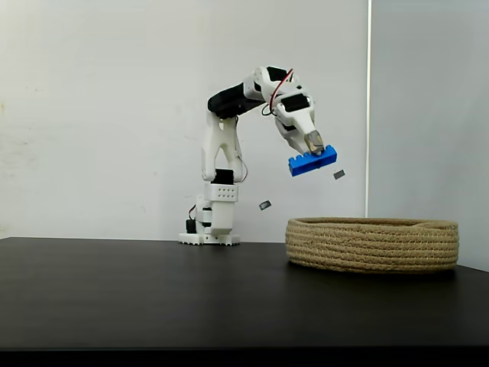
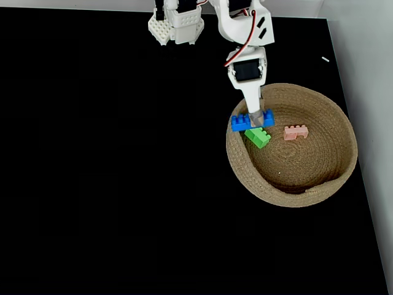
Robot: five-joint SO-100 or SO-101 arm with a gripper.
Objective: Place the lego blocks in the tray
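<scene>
My gripper (image 1: 315, 145) pinches the blue brick (image 1: 312, 161) high over the tray (image 1: 373, 245), clearing its rim. 2 bricks, green (image 2: 258, 136) and pink (image 2: 296, 131), already lie inside.

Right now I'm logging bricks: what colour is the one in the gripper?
Blue: the blue lego brick in the gripper shows best in a fixed side view.
</scene>
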